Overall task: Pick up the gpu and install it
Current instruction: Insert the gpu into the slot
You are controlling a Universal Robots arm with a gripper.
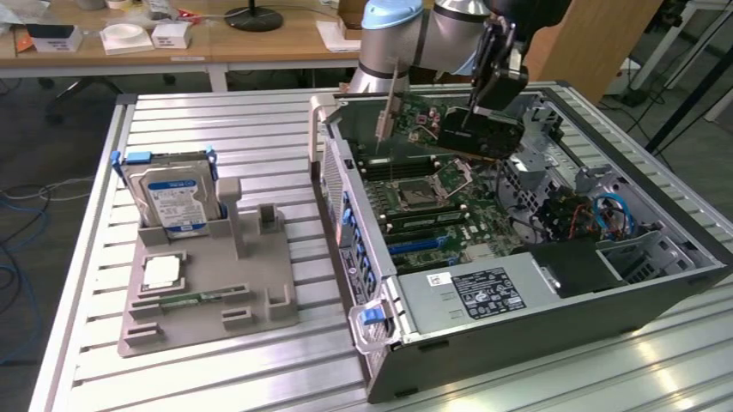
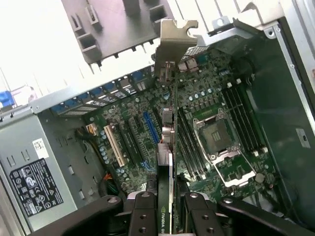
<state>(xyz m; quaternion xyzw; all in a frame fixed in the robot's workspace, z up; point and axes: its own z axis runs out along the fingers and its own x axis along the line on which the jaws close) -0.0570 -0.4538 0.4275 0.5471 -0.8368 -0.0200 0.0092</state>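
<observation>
Claw point(image 2: 170, 211) grips graphics card point(image 2: 168, 128) edge-on, bracket leading, over motherboard point(image 2: 216, 93) beneath it, apparently for slot alignment.

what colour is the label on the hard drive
Blue and white; the label shows best in the exterior view.

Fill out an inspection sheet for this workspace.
Surface: slatted metal table carrying a gray fixture and an open case.
Job's things: gpu held above the motherboard.
Clutter: hard drive upright in the fixture; memory stick lying in it.
Gripper: shut on the gpu.
Cables: blue and red wires inside the case.
Surroundings: desk behind, with boxes.
</observation>
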